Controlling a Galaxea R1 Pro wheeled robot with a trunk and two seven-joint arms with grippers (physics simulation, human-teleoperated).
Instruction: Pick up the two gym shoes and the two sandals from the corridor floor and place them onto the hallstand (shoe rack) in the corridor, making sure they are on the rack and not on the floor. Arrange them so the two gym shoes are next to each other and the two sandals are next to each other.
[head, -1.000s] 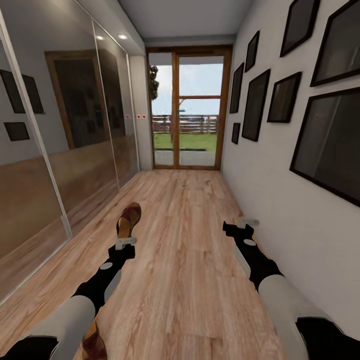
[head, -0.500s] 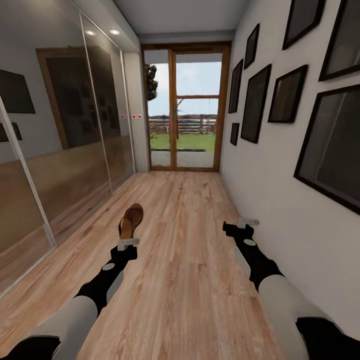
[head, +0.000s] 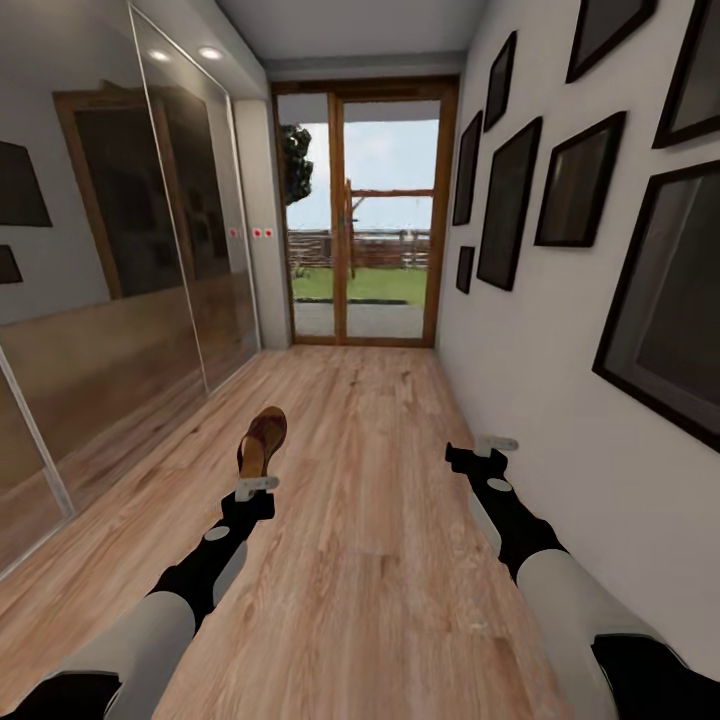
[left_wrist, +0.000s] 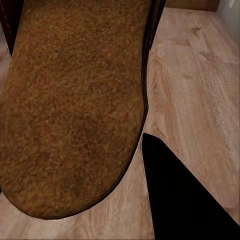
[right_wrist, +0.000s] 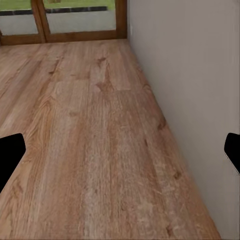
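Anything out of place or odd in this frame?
One thing: a sandal stands up off the floor from the left tool, footbed facing the wrist camera. The right tool is open and empty. Nothing looks spilled or damaged.

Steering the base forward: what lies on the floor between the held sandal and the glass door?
Head view: only bare corridor floor between the sandal in the left hand and the glass door.

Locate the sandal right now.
Head view: the sandal is held in the left gripper, left of centre above the floor, with the mirrored wall on its left. In the left wrist view its footbed is close up.
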